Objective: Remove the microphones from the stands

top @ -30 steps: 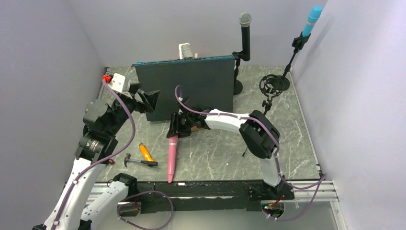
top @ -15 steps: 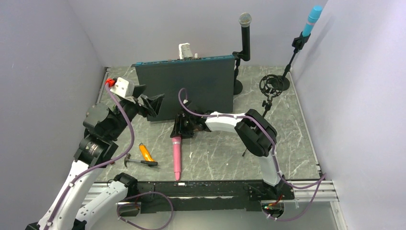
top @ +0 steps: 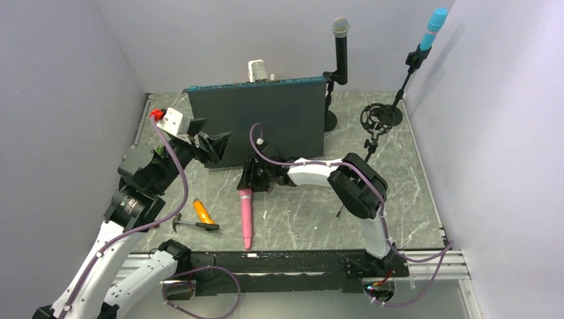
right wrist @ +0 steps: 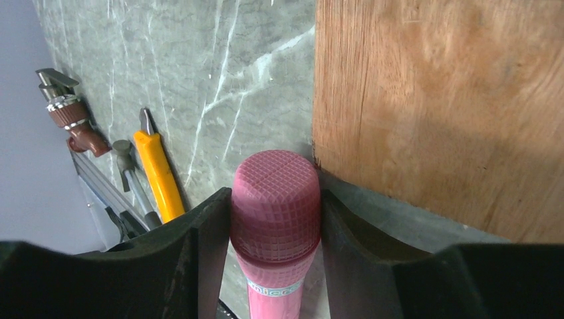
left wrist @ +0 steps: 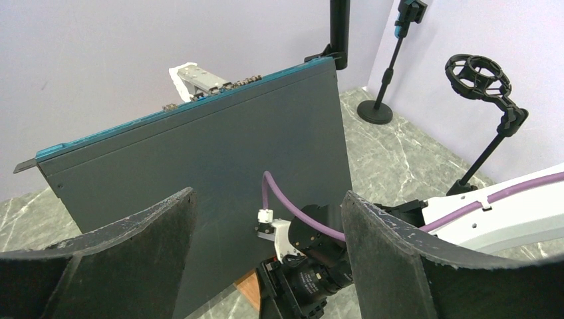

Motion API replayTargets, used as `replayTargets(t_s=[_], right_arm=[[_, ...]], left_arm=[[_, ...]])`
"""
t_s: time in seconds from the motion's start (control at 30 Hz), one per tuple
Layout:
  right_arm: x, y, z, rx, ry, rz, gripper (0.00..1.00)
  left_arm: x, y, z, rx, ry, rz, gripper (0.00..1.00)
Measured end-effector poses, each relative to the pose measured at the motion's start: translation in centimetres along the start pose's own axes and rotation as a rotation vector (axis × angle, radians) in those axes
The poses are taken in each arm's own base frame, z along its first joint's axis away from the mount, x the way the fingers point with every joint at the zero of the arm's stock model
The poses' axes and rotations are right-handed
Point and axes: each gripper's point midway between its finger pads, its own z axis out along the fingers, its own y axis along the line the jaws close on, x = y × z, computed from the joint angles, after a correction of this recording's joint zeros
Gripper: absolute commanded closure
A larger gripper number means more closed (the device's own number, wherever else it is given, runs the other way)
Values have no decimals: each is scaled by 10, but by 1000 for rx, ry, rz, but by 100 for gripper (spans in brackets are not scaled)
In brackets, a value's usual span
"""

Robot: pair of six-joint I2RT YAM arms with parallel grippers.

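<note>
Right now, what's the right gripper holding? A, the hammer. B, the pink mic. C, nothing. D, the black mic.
B: in the right wrist view the right gripper has both fingers pressed against the sides of the pink mic's head.

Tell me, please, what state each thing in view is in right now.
left hand: open, empty.
right hand: shut on the head of the pink plastic microphone.
pink plastic microphone: out of any stand.
black microphone with silver grille: upright in its stand clip.
blue microphone: clipped in its stand, tilted.
black round shock mount: empty.
</note>
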Motion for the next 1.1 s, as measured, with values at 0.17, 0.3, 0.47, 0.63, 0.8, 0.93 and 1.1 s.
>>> replayTargets(t_s=[0.17, 0.3, 0.47, 0.63, 0.8, 0.93, 1.1], right_arm=[[-1, 1, -5, 2, -24, -14, 12], [-5, 5, -9, 17, -57, -60, 11], [-6, 2, -10, 62, -69, -92, 9], [-4, -4, -19, 141, -86, -148, 0], [-4, -2, -41, 197, -115, -218, 0], [-14, 21, -68, 164, -176, -266, 0], [-30, 40, -106, 147, -259, -321, 0]], left_arm=[[0, -2, 0, 6, 1, 0, 17], [0, -3, 0, 11, 1, -1, 17], [1, -5, 0, 17, 3, -2, 17], [1, -7, 1, 23, 4, -2, 17], [1, -8, 1, 26, 5, -3, 17], [1, -8, 0, 26, 3, -3, 17], [1, -5, 0, 11, 3, -2, 17]])
